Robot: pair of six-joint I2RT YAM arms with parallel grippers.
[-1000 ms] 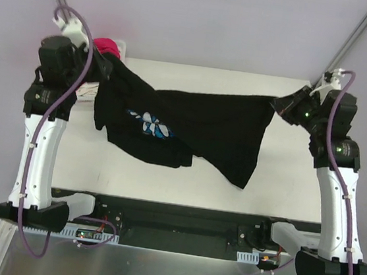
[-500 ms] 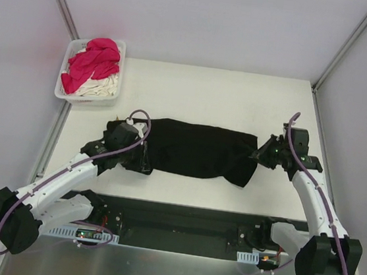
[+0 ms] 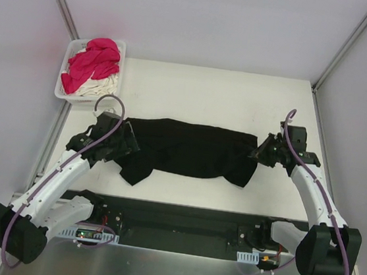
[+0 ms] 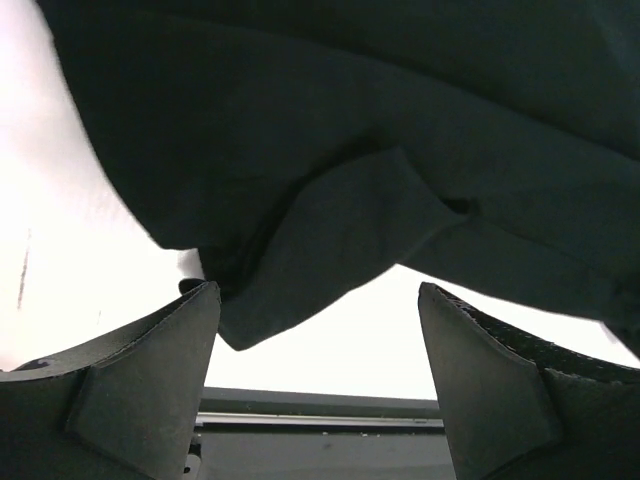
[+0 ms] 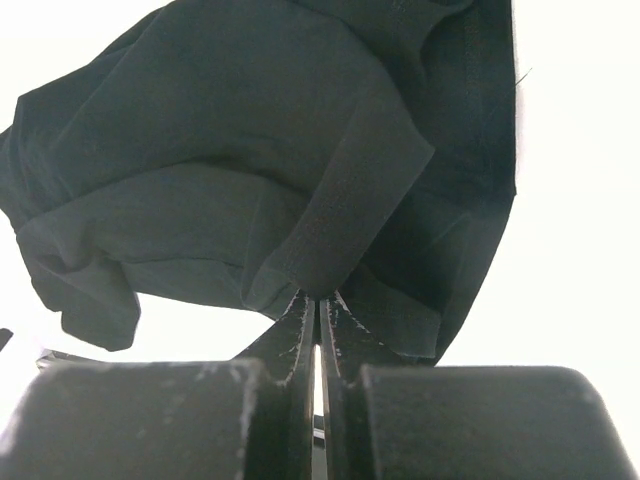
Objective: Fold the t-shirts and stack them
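The black t-shirt (image 3: 192, 150) lay across the near middle of the table (image 3: 208, 94) as a long, rumpled band. Its left end was bunched, with a flap drooping towards the near edge, and no print showed on the upper side. It looked to me like light, limp cloth that would sag, crease and slide over itself rather than hold any shape. I'd take it by a hem or corner where the fabric is doubled, in a thin pinch, one arm at each end.

The left gripper (image 4: 318, 290) stood with its jaws well apart and nothing between them. The crumpled left end of the shirt lay just ahead of the fingers, and one pointed fold hung close to the left finger (image 4: 150, 370); I couldn't tell whether it touched. The right gripper (image 5: 318, 300) had its jaws pressed together on a fold at the shirt's right end, the cloth fanning out from the pinch.

A magenta-pink tee (image 3: 92, 64) and a cream tee (image 3: 103, 88) sat heaped in the white basket (image 3: 61, 90) at the far left corner, well apart from both arms
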